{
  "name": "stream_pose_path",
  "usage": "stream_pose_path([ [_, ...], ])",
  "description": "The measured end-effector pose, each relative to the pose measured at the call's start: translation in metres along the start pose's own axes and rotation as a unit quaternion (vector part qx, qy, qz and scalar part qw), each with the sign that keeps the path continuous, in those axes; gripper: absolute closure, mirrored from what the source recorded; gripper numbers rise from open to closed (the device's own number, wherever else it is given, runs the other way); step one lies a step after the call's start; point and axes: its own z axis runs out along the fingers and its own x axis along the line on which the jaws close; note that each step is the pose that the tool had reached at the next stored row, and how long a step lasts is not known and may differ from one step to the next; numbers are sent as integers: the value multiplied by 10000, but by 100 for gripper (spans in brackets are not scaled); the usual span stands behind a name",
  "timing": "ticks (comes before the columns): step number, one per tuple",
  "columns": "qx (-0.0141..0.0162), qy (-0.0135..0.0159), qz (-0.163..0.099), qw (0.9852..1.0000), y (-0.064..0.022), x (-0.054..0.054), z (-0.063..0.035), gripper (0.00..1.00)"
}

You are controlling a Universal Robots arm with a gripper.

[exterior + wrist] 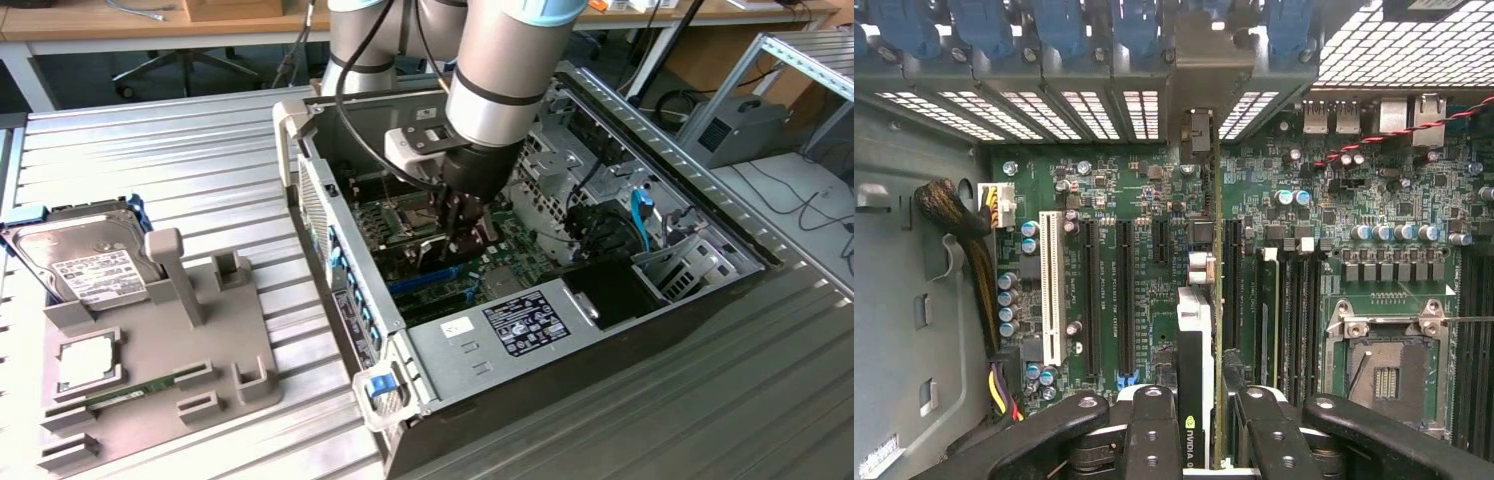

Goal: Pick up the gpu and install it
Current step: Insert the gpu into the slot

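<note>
A ribbed metal table (174, 150) carries an open case (534, 345) lying on its side. Its walls rise close around the arm, and the gripper (467, 240) is sunk deep inside.

In the wrist view the gripper (1199, 405) has its 2 fingers (1149, 425) clamped on the gpu (1194, 330), held edge-on over the motherboard (1144, 190). The card runs straight ahead of the fingers, and its bracket (1204, 70) reaches the vented rear wall (1024, 110).

Free slots (1126, 300) lie open to one side of the card. The CPU socket (1384, 375) and upright parts crowd the other side. A cable bundle (954, 220) sits well off from the gripper, against the case wall.

The card's faces are turned away and only its edge shows. It seems to stand over a slot, but the card hides its own lower edge, so I cannot tell whether they touch.
</note>
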Motion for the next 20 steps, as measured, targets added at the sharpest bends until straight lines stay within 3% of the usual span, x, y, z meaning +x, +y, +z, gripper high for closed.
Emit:
stream_pose_path([
  [20, 1, -2, 0, 10000, 25, 0, 25, 73],
])
